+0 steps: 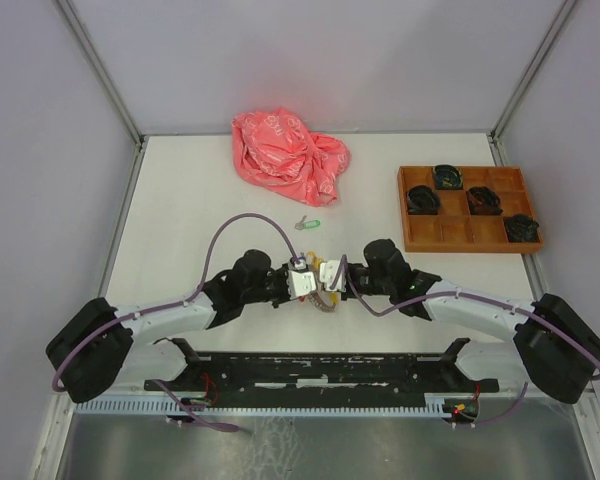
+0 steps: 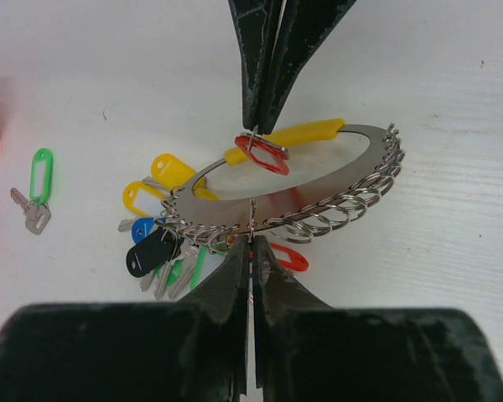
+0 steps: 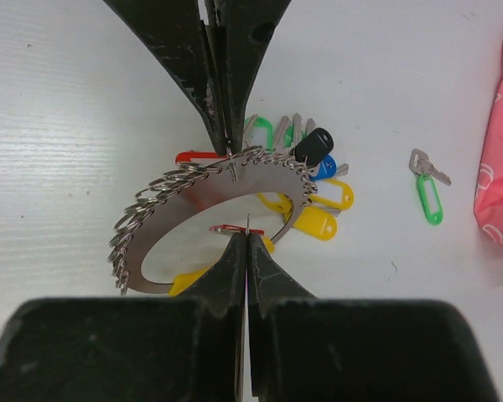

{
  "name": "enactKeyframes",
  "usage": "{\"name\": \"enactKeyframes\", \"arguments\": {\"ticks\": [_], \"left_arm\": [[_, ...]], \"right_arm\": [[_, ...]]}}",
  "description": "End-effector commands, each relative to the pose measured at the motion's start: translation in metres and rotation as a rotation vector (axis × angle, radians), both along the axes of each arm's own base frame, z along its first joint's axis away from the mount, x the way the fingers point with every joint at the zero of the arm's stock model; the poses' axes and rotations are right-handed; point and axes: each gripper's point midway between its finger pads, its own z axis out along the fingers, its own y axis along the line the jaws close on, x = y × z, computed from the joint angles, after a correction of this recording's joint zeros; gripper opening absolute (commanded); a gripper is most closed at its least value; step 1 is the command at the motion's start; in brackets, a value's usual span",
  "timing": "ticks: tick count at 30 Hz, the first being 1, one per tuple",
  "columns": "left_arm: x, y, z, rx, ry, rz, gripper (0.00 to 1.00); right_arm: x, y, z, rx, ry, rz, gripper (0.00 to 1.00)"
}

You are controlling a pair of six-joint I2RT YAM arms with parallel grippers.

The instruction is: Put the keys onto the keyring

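At wrist level, the keyring (image 2: 310,199) is pinched by the left gripper (image 2: 250,247), the red-tagged key (image 2: 264,156) seemingly by the right gripper (image 3: 246,239), unclear overhead.

Pink crumpled bag (image 1: 290,155) lies at far middle of white table (image 1: 180,200). Green-tagged key (image 1: 307,224) lies flat just on near side of bag, alone, clear of both arms. Wooden tray (image 1: 450,241) sits right of bag, well apart, with four dark items (image 1: 422,199) in separate compartments. Left gripper (image 1: 313,288) and right gripper (image 1: 330,283) meet tip to tip, nearer than bag, with keyring (image 1: 326,301) between them. Grip detail too small to tell. Black rail (image 1: 330,368) lies farthest from bag, along near edge.
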Motion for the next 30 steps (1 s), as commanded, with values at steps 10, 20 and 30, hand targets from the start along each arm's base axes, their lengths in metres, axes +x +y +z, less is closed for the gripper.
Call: {"name": "enactKeyframes", "arguments": {"ticks": [10,20,30], "left_arm": [[0.005,-0.012,0.024,-0.053,-0.155,-0.019,0.03],[0.004,-0.013,0.032,-0.095,-0.177,-0.007,0.03],[-0.001,-0.015,0.036,-0.126,-0.19,-0.016,0.03]], "right_arm": [[0.0,0.014,0.002,-0.001,-0.146,0.118,0.01],[-0.004,0.023,0.004,0.062,-0.125,0.128,0.01],[-0.011,0.021,-0.002,0.06,-0.126,0.161,0.01]]}}
